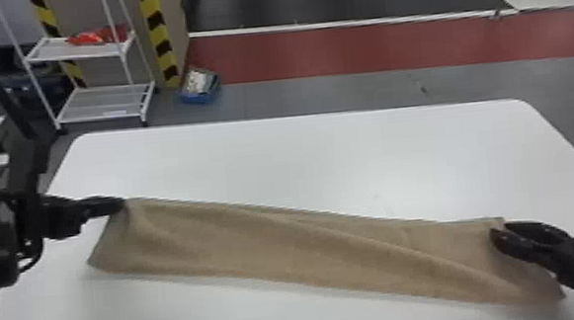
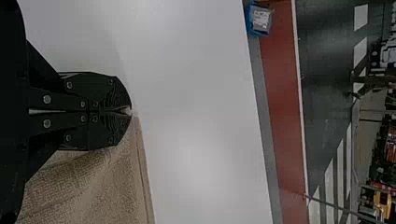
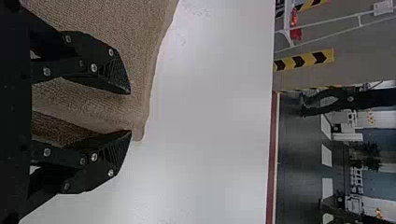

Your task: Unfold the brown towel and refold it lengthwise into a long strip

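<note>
The right gripper (image 1: 499, 230) is at the right side of the table (image 1: 300, 156). Its fingers are partly open, with a bit of towel between them. The brown towel (image 1: 279, 247) lies across the table, nearer its front on the right. A bit farther back, at the table's left side, the left gripper (image 1: 123, 203) pinches the towel's far left corner tight. I think the job is well along: the towel is already a long strip. It looks lumpy, so making it flat and neat seems left, then letting go.
</note>
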Robot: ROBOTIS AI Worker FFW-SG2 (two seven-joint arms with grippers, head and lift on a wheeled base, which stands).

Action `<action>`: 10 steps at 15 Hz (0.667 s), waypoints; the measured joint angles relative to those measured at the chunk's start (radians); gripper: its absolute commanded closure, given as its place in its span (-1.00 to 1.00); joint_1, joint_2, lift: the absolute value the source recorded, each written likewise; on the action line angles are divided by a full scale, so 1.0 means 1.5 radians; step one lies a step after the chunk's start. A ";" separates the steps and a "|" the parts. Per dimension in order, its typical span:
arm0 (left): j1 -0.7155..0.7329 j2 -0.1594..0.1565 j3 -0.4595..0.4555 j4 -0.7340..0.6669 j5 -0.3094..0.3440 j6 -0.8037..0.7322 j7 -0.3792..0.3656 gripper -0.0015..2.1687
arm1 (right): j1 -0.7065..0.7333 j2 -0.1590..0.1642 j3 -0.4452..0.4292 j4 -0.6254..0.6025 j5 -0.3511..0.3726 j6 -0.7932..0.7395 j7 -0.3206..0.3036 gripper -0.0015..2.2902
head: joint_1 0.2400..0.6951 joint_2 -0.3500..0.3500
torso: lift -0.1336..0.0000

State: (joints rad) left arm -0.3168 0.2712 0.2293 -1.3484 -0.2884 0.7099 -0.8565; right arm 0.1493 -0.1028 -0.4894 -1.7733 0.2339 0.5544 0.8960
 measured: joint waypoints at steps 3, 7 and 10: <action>0.001 0.000 0.003 0.000 0.000 -0.002 -0.002 0.98 | -0.003 0.000 0.003 -0.001 0.004 0.003 0.000 -0.16 | 1.00 -0.03 | -0.85; 0.002 0.000 0.004 0.000 0.000 -0.002 -0.002 0.98 | -0.003 0.001 -0.003 -0.006 -0.001 0.011 0.000 -0.11 | 1.00 -0.04 | -0.85; 0.002 0.000 0.004 0.000 0.000 -0.002 -0.002 0.98 | -0.002 0.001 -0.011 -0.013 -0.008 0.018 0.001 0.24 | 1.00 -0.05 | -0.85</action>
State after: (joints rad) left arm -0.3144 0.2715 0.2349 -1.3484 -0.2884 0.7062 -0.8588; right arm 0.1465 -0.1012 -0.5052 -1.7930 0.2218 0.5821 0.8974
